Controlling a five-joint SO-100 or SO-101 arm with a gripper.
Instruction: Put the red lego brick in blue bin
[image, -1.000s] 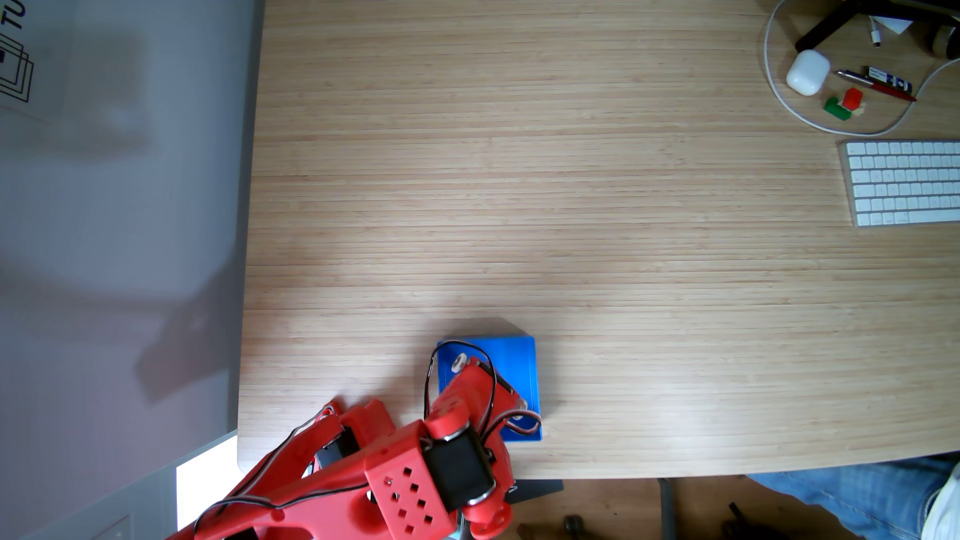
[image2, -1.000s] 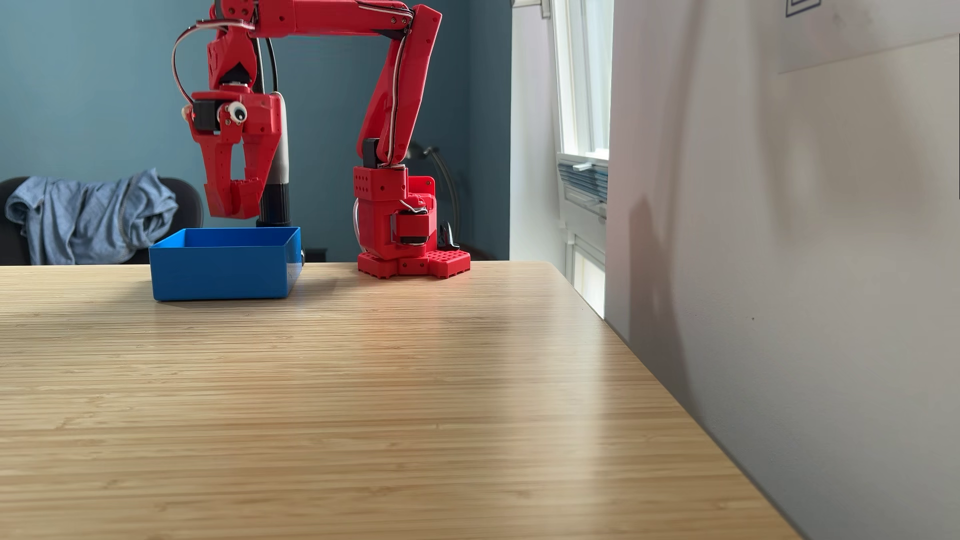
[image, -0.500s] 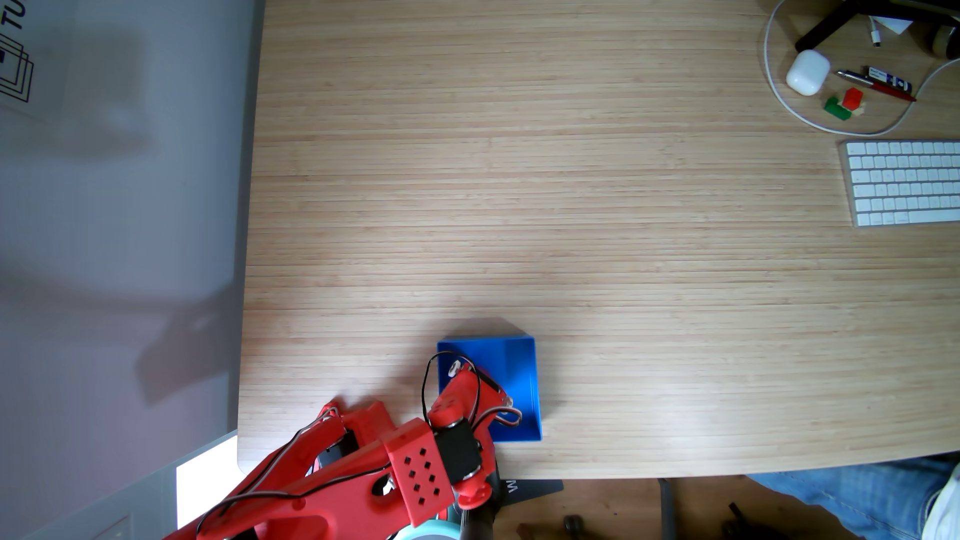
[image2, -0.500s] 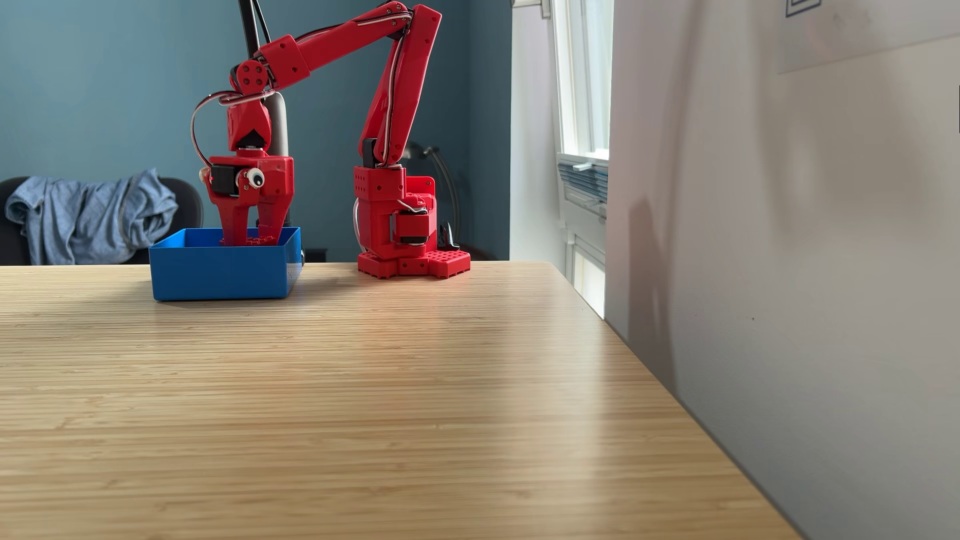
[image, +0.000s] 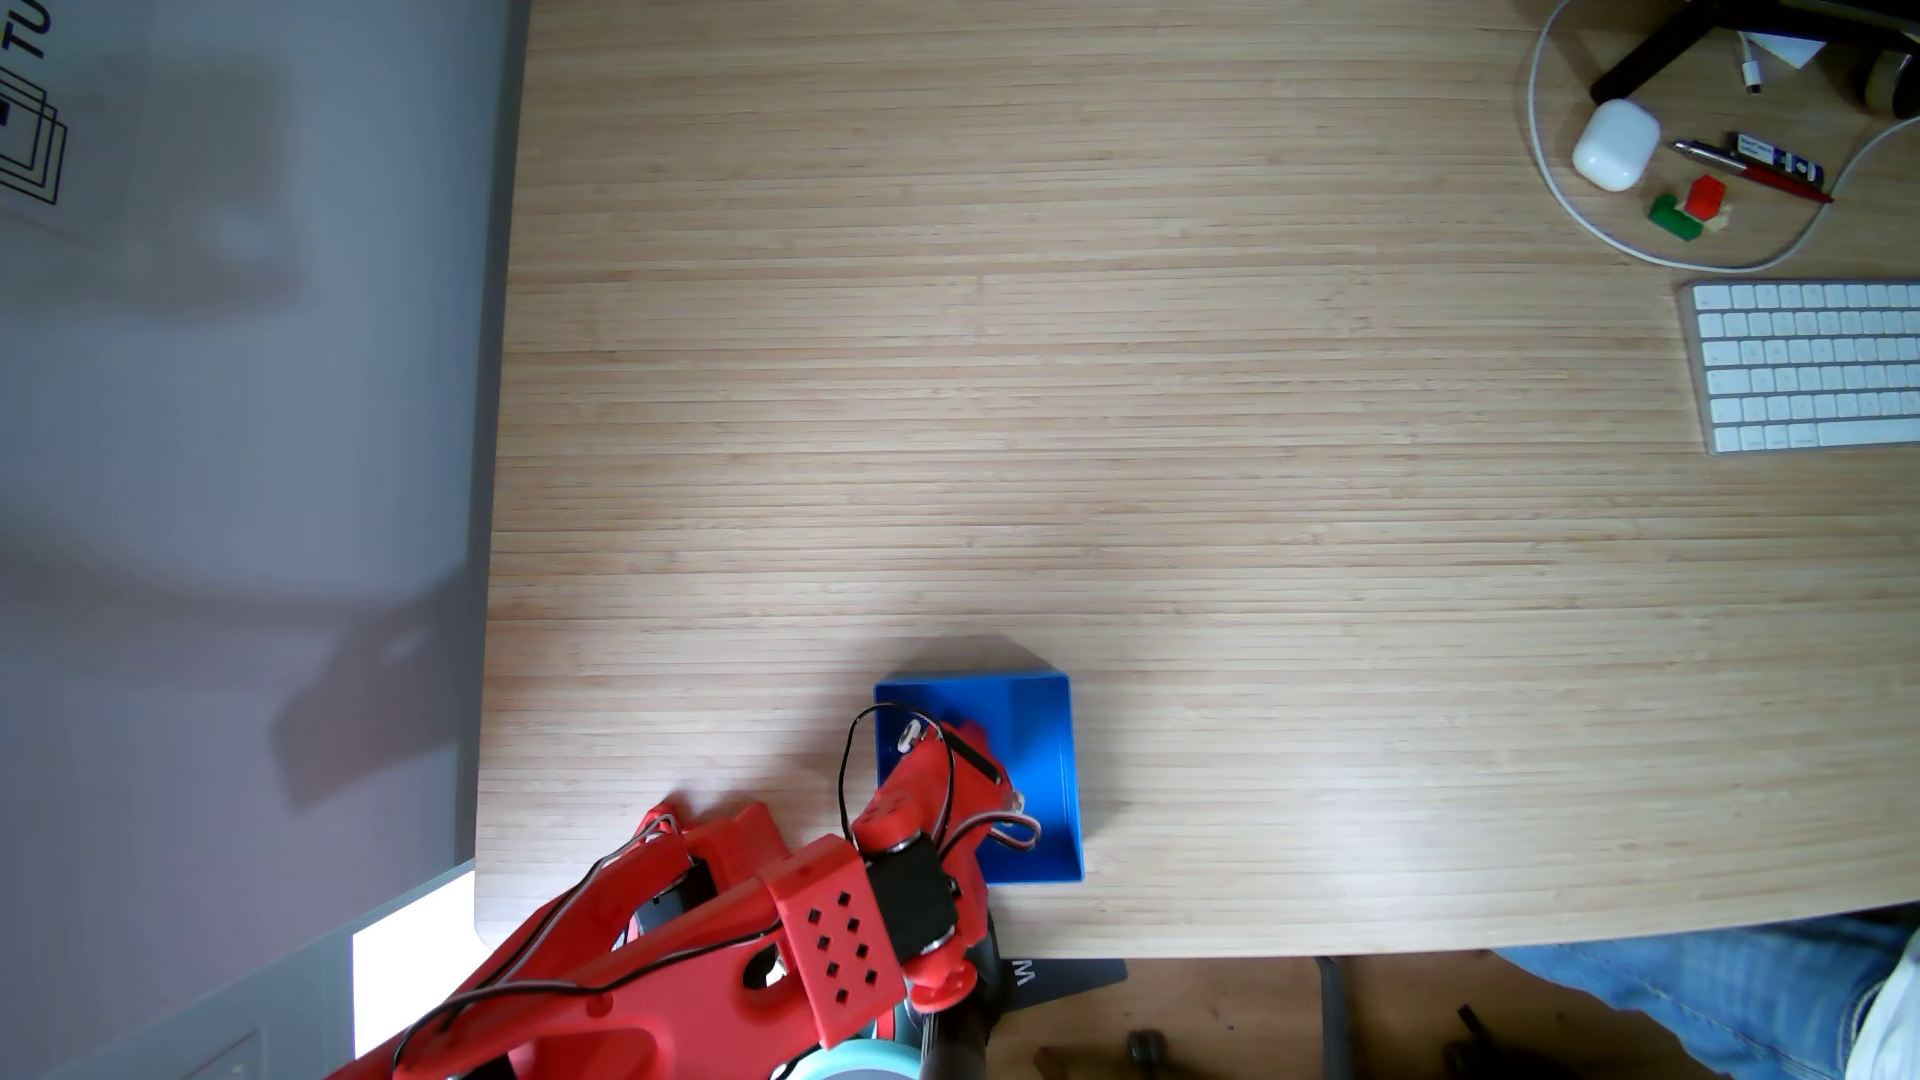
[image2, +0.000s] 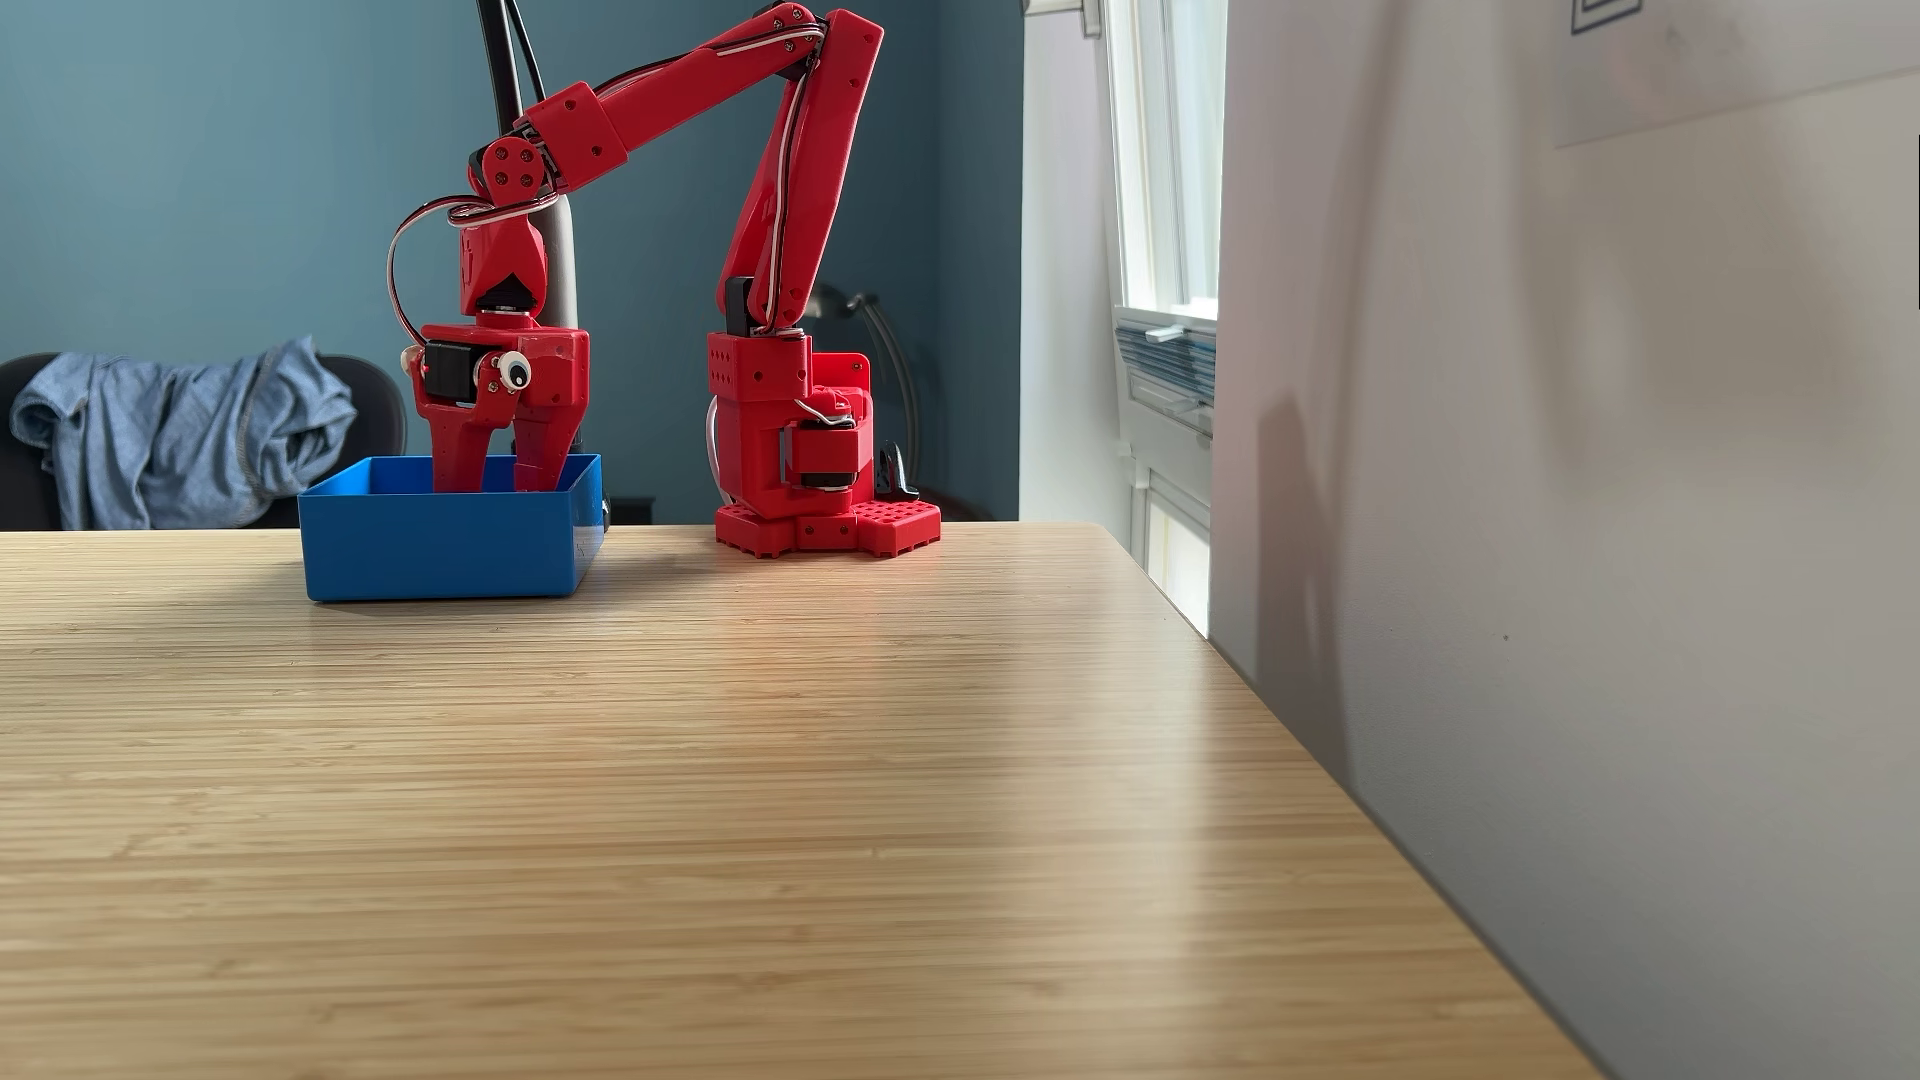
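The blue bin (image: 1044, 758) stands near the table's lower edge in a fixed view, and at the far left beside the arm's base in the other (image2: 436, 545). My red gripper (image2: 499, 480) points straight down into it, with its fingertips sunk below the front wall. From above, the gripper (image: 961, 732) covers the bin's left half. The red lego brick is hidden. A small red tip pokes out past the gripper body, and I cannot tell whether it is finger or brick.
A white keyboard (image: 1808, 363), earbud case (image: 1616, 143), pens, a looped white cable and a small red-and-green block (image: 1688, 208) lie at the far right. A person's jeans-clad leg (image: 1714, 987) is beyond the table edge. A wall (image2: 1558, 519) borders the table.
The arm came down from above the bin, so the gripper dropped into it. In the last half second it sank slightly lower, and the brick seen between the fingers went out of sight.
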